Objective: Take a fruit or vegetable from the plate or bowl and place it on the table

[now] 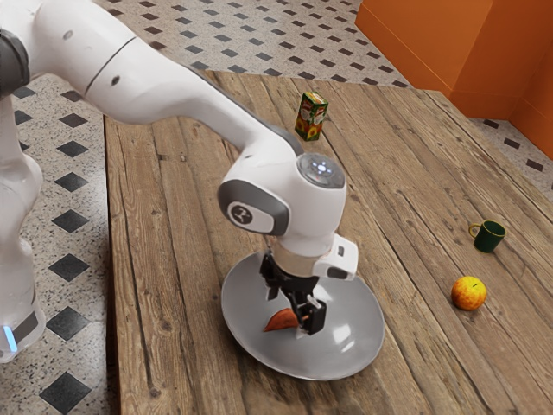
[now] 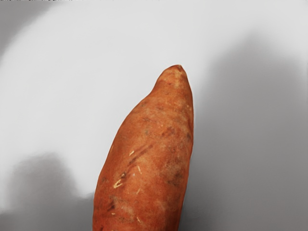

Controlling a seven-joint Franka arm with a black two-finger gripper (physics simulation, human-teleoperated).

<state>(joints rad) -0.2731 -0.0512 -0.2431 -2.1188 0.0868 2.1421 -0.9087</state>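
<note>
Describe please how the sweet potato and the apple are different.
The sweet potato is long and narrows to a tip, while the apple is round. The sweet potato is reddish-orange; the apple is yellow with red patches. The sweet potato is within the bowl's rim; the apple rests on the table. Both have warm colours.

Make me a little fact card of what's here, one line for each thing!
robot hand: low, down in the bowl
bowl: gray, on the table
in the bowl: orange-brown sweet potato
table: brown wood planks
fruit on the table: yellow-red apple
near the apple: dark green mug
farther off: small standing carton
floor: speckled, dark diamonds
</note>
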